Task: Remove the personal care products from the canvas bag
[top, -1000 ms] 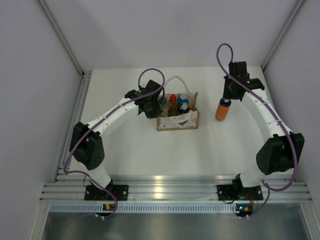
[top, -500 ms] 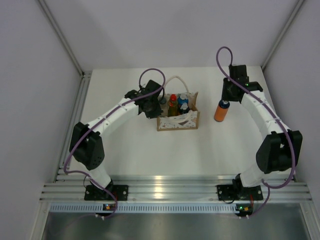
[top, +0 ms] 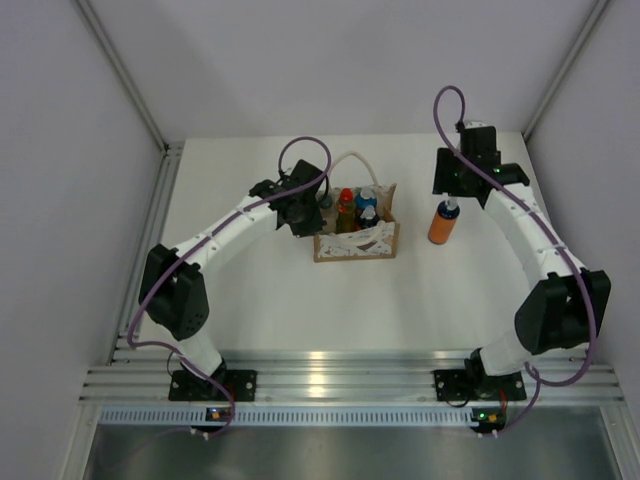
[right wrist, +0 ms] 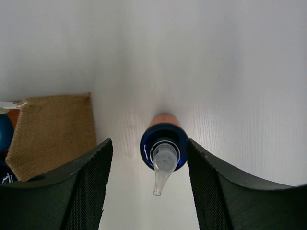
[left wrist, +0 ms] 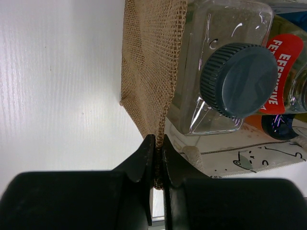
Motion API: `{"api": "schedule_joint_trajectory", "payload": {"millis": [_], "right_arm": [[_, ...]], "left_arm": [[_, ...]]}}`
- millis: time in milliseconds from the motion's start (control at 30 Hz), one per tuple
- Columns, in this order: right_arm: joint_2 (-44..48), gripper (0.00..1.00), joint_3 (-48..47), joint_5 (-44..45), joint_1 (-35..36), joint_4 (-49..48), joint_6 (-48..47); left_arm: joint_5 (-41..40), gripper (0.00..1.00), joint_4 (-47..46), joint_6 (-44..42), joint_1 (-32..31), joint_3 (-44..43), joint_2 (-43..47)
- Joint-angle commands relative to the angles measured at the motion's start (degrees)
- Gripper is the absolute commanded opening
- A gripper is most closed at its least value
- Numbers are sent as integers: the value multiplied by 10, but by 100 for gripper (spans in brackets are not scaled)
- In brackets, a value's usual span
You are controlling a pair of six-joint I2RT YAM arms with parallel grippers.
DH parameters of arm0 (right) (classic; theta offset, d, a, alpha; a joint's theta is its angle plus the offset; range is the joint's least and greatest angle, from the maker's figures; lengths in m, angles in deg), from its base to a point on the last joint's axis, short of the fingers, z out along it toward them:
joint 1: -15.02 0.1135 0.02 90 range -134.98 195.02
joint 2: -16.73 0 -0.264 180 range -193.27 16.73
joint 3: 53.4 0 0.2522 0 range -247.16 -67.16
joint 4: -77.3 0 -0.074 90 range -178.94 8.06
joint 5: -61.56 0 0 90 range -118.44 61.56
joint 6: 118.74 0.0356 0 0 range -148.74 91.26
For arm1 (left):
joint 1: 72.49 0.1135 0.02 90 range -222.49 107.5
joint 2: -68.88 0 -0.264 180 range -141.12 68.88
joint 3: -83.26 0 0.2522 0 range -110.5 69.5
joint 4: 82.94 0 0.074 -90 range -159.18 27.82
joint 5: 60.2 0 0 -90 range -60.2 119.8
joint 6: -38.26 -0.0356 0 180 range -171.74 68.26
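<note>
The canvas bag [top: 357, 240] stands mid-table with bottles upright inside: a clear one with a dark cap [left wrist: 238, 79], a yellow-green one with a red cap [top: 345, 203] and blue-capped ones [top: 367, 205]. My left gripper [top: 308, 215] is shut on the bag's left edge [left wrist: 160, 143], pinching the tan weave [left wrist: 148, 62]. An orange bottle [top: 443, 221] with a blue cap and clear pump nozzle [right wrist: 163, 160] stands alone on the table to the right. My right gripper [right wrist: 149, 163] is open just above it, one finger on each side, not touching.
White walls and metal frame posts close the table on the left, right and back. The bag's cream rope handle [top: 350, 165] loops toward the back. The aluminium rail [top: 340, 380] runs along the near edge.
My right gripper has opened just above the orange bottle; the bottle now stands free. The left gripper has not moved.
</note>
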Motion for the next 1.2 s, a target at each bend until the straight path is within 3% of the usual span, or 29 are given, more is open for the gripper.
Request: {"api": "schedule_joint_trajectory", "payload": {"millis": [0,400,633,867,1167], "right_arm": [[40,59,-42,-17,38,-24,0],[-10,47,-115,-47,221,0,0],[-77,44,-170,85,307,65,111],[-139,43,-219,110,305,65,64],[-134,41,-236,80,277,64,31]], "left_arm": [[15,0,13,-10,-3,3,11],[16,0,14,-14,-3,-4,7],[14,0,14,-11,-3,-1,9],[16,0,14,-8,-3,4,10],[14,0,14,-11,-4,9,12]]}}
